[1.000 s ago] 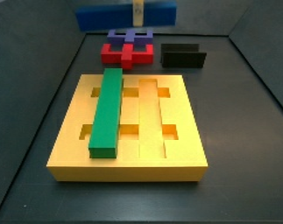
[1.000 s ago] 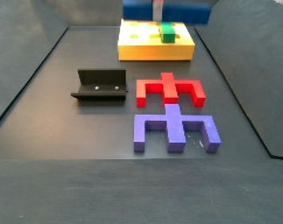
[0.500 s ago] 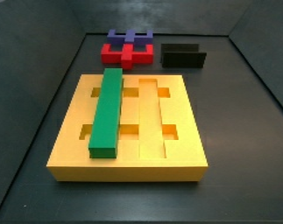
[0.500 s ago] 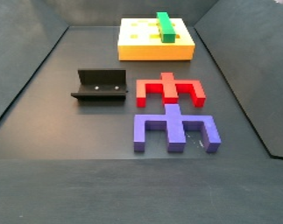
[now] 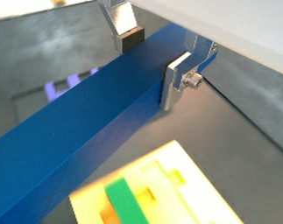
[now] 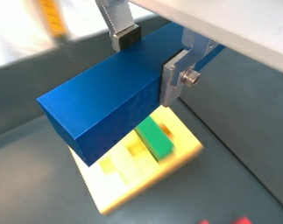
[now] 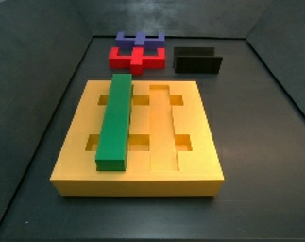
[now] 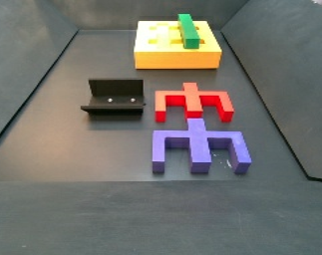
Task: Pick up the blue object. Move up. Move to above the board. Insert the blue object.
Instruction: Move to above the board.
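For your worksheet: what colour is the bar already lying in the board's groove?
Green, clearest in a side view; the gripper holds another bar.

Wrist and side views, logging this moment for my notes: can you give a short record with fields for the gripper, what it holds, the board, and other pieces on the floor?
gripper: shows in both wrist views only, out of both side views, well above the board
held piece: blue object, clamped between the fingers
board: yellow, on the floor
in board: green bar lying in one long groove; the other grooves open
other pieces: red piece, purple piece, fixture
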### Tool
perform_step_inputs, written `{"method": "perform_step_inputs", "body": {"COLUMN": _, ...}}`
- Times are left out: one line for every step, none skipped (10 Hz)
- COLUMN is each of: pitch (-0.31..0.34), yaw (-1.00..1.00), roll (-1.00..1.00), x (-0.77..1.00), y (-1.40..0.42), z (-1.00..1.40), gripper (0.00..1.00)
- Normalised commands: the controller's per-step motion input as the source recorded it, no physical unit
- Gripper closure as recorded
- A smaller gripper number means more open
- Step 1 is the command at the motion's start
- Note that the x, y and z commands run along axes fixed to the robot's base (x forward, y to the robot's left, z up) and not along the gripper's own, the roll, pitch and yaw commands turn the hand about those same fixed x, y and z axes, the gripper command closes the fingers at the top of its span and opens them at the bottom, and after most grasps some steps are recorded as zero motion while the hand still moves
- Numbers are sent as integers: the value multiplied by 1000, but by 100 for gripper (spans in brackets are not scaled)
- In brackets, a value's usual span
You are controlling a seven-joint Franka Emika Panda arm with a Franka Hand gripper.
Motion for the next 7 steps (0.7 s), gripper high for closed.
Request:
{"method": "perform_step_inputs", "body": {"pitch": 64, "yaw": 1000, "roll": 24, "x": 49, "y": -882, "z": 234, "gripper": 100}}
{"method": "perform_step_inputs", "body": {"pitch": 76, "yaw": 1000, "roll": 25, "x": 77, "y": -400, "z": 111, "gripper": 100}}
{"method": "perform_step_inputs", "body": {"pitch": 81, "yaw": 1000, "roll": 24, "x": 84, "y": -222, "z": 58, "gripper": 100}}
{"method": "perform_step_inputs", "body": {"pitch": 85, "yaw": 1000, "roll": 26, "x": 70, "y": -181, "z": 51, "gripper": 100}}
{"method": "perform_step_inputs", "body": {"pitch": 95, "yaw": 1000, "roll": 32, "x": 55, "y": -97, "z": 43, "gripper": 100}}
{"method": "perform_step_inputs", "body": {"pitch": 101, "yaw": 1000, "roll": 34, "x": 57, "y": -72, "z": 34, "gripper": 100}}
{"method": "perform_step_inputs", "body": {"pitch": 116, "yaw": 1000, "roll": 39, "x": 62, "y": -42, "z": 27, "gripper": 100}}
